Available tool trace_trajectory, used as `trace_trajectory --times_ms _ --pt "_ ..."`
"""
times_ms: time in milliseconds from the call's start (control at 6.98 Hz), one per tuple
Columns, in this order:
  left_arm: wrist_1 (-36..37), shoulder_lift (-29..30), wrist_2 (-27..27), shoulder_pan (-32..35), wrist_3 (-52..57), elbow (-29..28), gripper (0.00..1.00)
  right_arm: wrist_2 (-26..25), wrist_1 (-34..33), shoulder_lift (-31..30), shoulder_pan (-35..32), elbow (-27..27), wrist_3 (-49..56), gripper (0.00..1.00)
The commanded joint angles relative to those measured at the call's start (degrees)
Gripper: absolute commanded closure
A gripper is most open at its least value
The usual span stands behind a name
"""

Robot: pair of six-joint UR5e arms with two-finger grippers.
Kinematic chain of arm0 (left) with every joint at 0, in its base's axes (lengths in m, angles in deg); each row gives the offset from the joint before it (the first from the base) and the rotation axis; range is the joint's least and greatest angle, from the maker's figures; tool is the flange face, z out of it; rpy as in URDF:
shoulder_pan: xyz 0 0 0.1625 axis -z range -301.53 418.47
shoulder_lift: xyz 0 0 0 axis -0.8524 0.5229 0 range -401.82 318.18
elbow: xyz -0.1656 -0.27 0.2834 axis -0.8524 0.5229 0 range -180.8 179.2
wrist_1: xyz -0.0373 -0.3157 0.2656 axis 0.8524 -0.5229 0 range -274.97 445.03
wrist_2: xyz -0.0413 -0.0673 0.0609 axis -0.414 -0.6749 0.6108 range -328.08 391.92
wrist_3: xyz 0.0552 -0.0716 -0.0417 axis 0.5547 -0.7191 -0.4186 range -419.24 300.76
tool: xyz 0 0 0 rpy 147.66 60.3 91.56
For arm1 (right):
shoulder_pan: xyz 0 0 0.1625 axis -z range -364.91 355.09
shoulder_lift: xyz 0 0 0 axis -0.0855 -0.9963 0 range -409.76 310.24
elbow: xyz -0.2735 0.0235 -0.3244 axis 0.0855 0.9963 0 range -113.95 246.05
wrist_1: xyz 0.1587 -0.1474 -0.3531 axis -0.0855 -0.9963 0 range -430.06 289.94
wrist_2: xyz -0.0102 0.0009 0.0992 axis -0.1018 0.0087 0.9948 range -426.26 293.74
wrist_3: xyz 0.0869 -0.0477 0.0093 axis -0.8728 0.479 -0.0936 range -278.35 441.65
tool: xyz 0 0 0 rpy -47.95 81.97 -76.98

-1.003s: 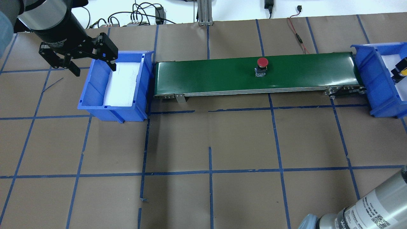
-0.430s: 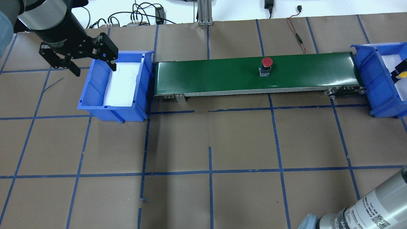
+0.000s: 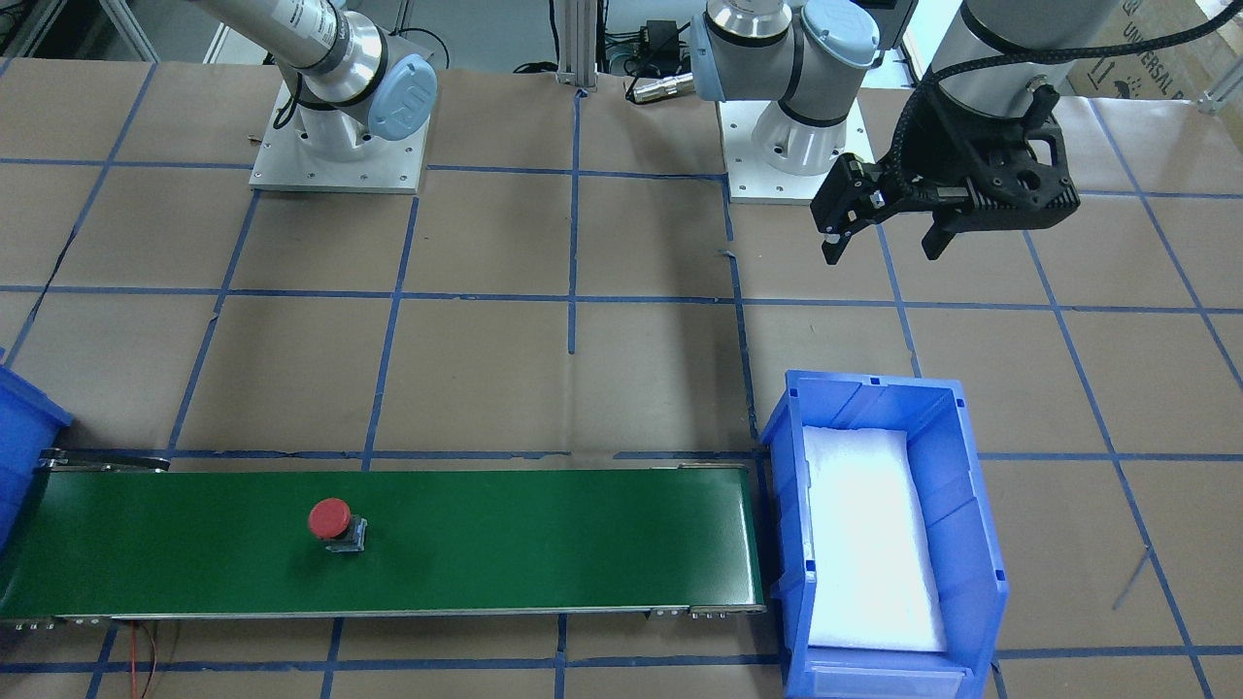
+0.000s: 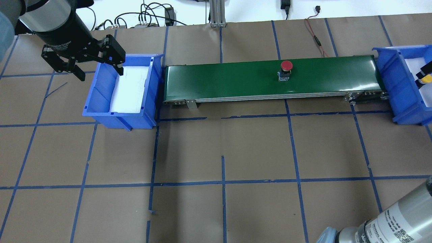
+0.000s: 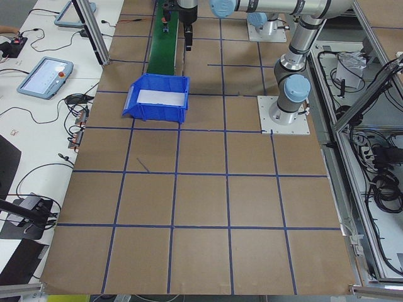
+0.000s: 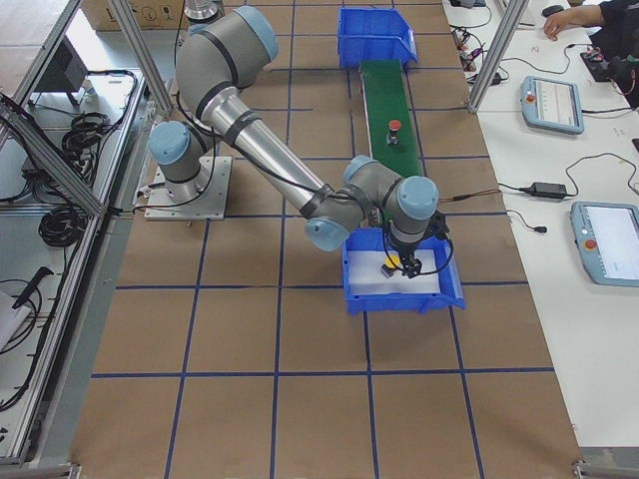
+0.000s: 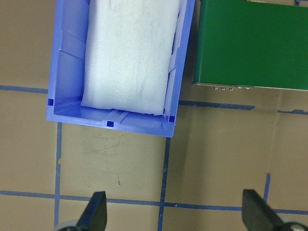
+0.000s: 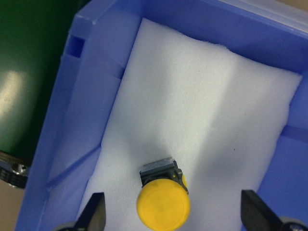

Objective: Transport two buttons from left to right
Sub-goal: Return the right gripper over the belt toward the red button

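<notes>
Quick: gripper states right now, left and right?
Left gripper: open, empty.
Right gripper: open over the yellow button, not gripping it.

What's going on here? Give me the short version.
Buttons are going from the left bin to the right bin by a green belt. The yellow button lies on the foam in the right bin, under the open right gripper. The red button stands on the belt near its middle. The left gripper hovers open near the left bin, which holds no button.
</notes>
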Motion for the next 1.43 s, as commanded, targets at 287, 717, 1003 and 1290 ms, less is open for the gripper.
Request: trace_trajectory --times_ms 287,717,1003,1290 --pt "0.0 0.0 0.0 0.0 0.0 0.0 0.0 -0.2 4.5 -9.3 -5.5 0.7 -8.4 0.0" --pt "0.0 0.0 0.0 0.0 0.0 0.0 0.0 -2.7 6.1 -10.0 -20.0 0.6 -30.1 0.0" --pt "0.0 0.0 0.0 0.0 0.0 0.0 0.0 -2.3 6.1 -9.5 -26.6 0.3 -42.7 0.0" --pt "0.0 0.0 -0.1 0.0 0.0 0.0 0.0 -2.1 5.9 -8.7 -30.1 -0.1 -46.6 0.0"
